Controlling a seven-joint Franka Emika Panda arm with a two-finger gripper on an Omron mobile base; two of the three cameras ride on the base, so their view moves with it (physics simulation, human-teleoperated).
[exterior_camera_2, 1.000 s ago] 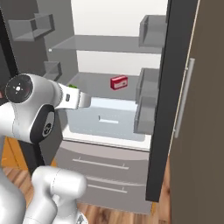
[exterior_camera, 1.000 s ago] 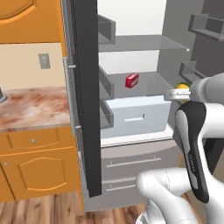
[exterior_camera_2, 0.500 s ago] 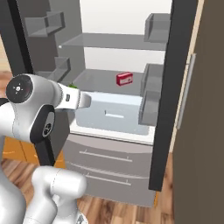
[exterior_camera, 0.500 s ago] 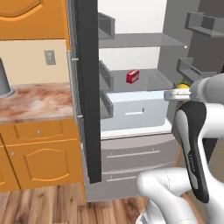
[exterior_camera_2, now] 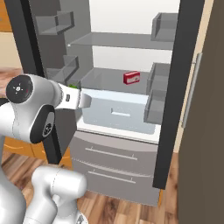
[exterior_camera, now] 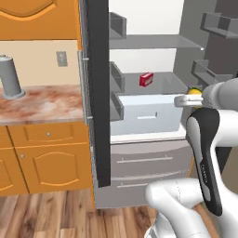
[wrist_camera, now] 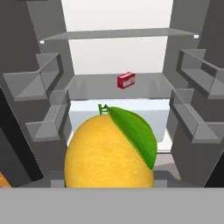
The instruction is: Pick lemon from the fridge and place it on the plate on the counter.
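The lemon [wrist_camera: 109, 151], yellow with a green leaf, sits close in front of the hand camera, and its yellow end [exterior_camera: 194, 91] shows at the hand in the left base view. My gripper [exterior_camera: 189, 98] is shut on the lemon and holds it in front of the open fridge [exterior_camera: 153, 46], outside the shelves. From the right base view the gripper [exterior_camera_2: 84, 99] hangs before the fridge's left side, with the leaf [exterior_camera_2: 72, 87] just showing. The counter [exterior_camera: 37, 104] lies to the left of the fridge door [exterior_camera: 98, 93]. The plate is out of view.
A small red box [exterior_camera: 146, 79] stands on the fridge's middle shelf above a pale drawer [exterior_camera: 148, 114]. Door bins [exterior_camera_2: 157, 87] line both open doors. A grey cylinder [exterior_camera: 10, 78] stands on the counter over orange cabinets [exterior_camera: 46, 158]. Wood floor lies below.
Both base views have shifted: the base has driven, so more counter and the grey cylinder show at the left. The arm keeps its pose and its hold on the lemon.
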